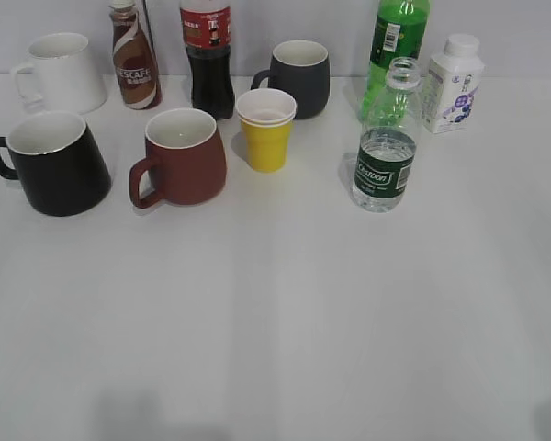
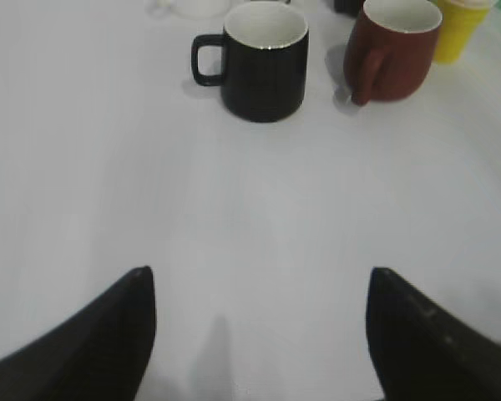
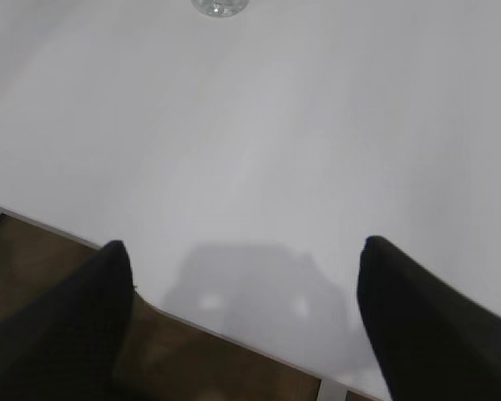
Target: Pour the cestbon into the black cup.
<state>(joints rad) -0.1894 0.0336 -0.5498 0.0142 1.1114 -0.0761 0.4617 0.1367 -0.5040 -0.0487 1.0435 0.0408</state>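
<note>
Exterior: slanted down, faces table (image 1: 275, 322). Wrists: low, forward; left shares black cup (image 2: 265, 60).

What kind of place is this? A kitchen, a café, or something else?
Probably a lab or test bench, not a kitchen. A bare white table holds a staged lineup of mugs, such as the black cup, and drinks, such as the cestbon, against a blank wall. Each wrist camera shows an open end effector.
</note>
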